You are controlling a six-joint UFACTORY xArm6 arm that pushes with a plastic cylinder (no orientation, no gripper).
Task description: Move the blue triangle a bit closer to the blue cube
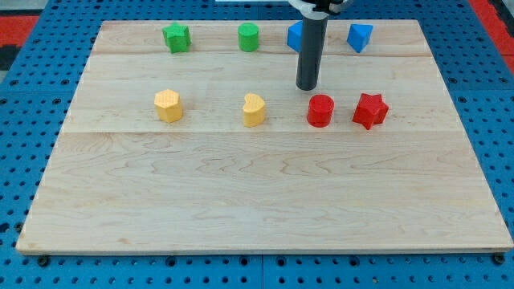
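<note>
Wooden board (pixel 265 209) with matte blocks: blue triangle (pixel 360 37), apex toward the view's lower left, top right, blue cube (pixel 295 35) partly hidden behind the rod, whose tip (pixel 307 87) (no pincer) rests below-left of the triangle.

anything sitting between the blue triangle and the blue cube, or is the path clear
No block lies between them. The blue triangle and blue cube share the top row, and only the rod crosses the cube's right edge. My tip rests below that gap, just above the red cylinder.

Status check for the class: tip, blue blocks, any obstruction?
My tip just above the red cylinder. Blue triangle right of rod, blue cube partly hidden behind it. Rod between them.
</note>
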